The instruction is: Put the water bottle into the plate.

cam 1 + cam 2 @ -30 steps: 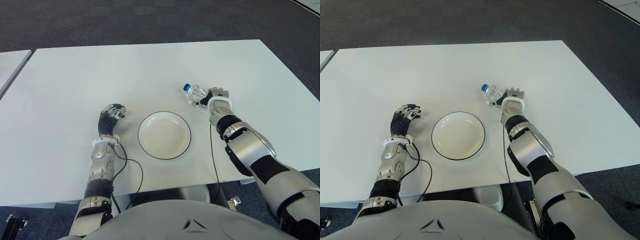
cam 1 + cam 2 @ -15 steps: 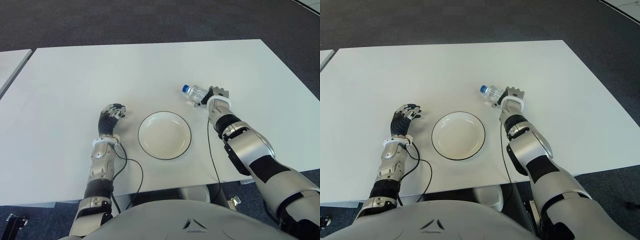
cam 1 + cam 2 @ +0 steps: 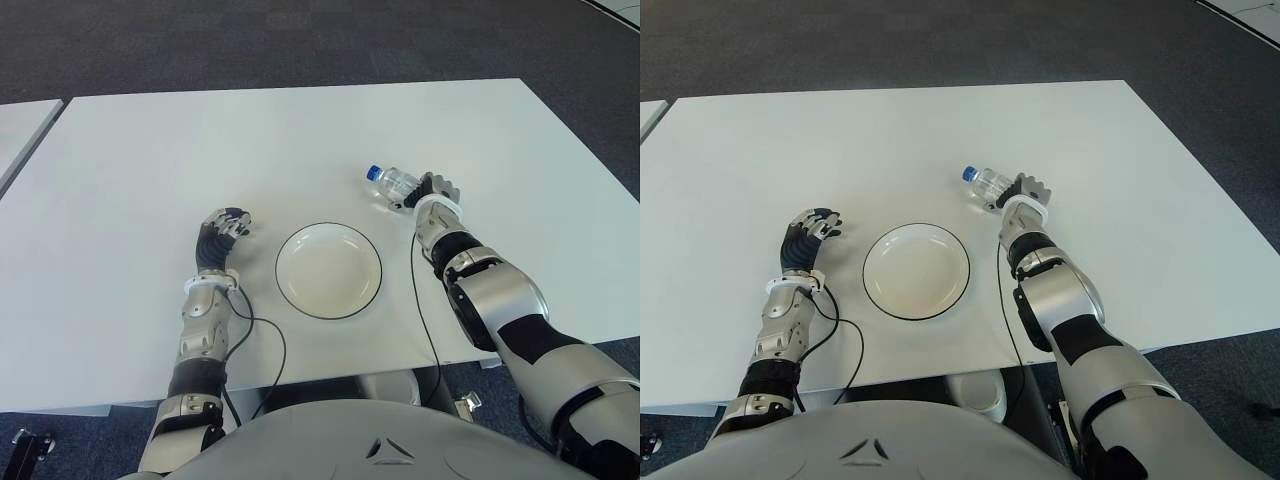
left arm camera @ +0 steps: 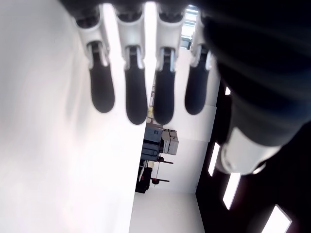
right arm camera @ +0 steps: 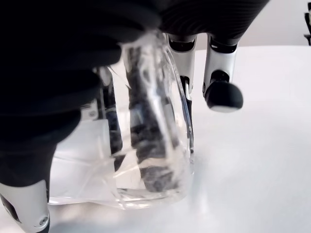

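Observation:
A clear water bottle (image 3: 398,183) with a blue cap lies tilted at the right of the white table (image 3: 250,140), its cap pointing left and away. My right hand (image 3: 430,190) is shut on its lower body; the right wrist view shows the fingers (image 5: 146,145) curled around the clear plastic (image 5: 160,97). The white plate (image 3: 329,270) with a dark rim stands near the table's front, left of and nearer than the bottle, holding nothing. My left hand (image 3: 224,226) shows left of the plate, fingers (image 4: 136,97) relaxed and holding nothing.
A black cable (image 3: 262,330) runs from my left wrist over the table's front edge. Another thin cable (image 3: 420,300) trails along my right forearm. Dark carpet (image 3: 300,40) surrounds the table, and a second table's corner (image 3: 20,120) shows at far left.
My right hand has closed tighter on the bottle and turned it slightly, the cap end lifting a little. The left hand and the plate have not moved.

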`<state>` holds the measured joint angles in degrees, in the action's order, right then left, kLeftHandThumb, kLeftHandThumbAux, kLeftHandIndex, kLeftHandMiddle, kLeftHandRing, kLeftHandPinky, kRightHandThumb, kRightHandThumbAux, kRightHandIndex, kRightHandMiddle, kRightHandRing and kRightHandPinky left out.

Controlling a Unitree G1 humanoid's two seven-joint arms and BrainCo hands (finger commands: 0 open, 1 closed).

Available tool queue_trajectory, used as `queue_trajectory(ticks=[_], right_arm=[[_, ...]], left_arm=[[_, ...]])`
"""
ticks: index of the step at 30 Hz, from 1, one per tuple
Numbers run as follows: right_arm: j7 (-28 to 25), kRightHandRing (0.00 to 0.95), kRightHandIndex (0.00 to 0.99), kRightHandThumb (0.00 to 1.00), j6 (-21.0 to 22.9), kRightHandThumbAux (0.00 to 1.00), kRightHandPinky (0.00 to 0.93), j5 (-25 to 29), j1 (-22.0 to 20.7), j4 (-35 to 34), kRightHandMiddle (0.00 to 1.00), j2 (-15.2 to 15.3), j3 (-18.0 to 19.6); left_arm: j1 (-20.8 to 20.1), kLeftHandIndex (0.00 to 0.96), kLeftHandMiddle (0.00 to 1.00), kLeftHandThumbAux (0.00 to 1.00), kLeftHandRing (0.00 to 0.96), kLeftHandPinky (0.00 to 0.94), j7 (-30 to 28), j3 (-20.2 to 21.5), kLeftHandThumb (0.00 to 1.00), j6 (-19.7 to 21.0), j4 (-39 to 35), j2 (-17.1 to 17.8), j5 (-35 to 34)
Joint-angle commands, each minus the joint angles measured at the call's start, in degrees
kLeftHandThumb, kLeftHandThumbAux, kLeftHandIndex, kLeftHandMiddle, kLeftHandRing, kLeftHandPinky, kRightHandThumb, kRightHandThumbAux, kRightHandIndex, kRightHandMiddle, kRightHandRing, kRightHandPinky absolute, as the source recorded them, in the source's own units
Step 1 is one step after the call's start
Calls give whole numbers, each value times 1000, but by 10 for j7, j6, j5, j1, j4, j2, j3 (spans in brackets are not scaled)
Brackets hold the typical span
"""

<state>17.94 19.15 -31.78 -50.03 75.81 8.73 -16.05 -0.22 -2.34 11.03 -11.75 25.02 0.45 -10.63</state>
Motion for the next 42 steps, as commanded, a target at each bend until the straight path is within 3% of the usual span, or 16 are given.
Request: queue_trajectory(ticks=[1,13,20,24,32,35,42], right_arm=[[-13,864,435,698,-14,725,877,50,44,17,851,-24,39],[-8,870,437,698,-63,726,877,81,48,12,866,-20,80],[-21,855,437,699,-117,727,851,145,51,3,853,-17,146],[-53,824,437,698,-149,727,826,233,44,-8,820,-16,228],[-145,827,437,696,-182,726,840,339,51,-30,825,-14,311],[-210,835,438,698,-196,725,854,403,55,-32,834,-18,366],[-304,855,439,703,-223,723,873,450,62,-36,852,-14,397]], left_arm=[[29,418,420,721,431,430,6,4,702,37,39,-5,-1],[28,418,410,722,423,427,8,4,702,35,39,-5,3],[26,419,420,721,433,437,11,2,702,34,44,-4,8],[25,419,430,722,446,450,13,0,702,32,46,-2,15],[26,419,441,723,458,458,12,-3,702,24,47,-1,21],[27,419,442,724,457,452,9,-3,702,23,46,-1,21],[27,419,441,724,456,449,5,-3,702,19,51,0,18]])
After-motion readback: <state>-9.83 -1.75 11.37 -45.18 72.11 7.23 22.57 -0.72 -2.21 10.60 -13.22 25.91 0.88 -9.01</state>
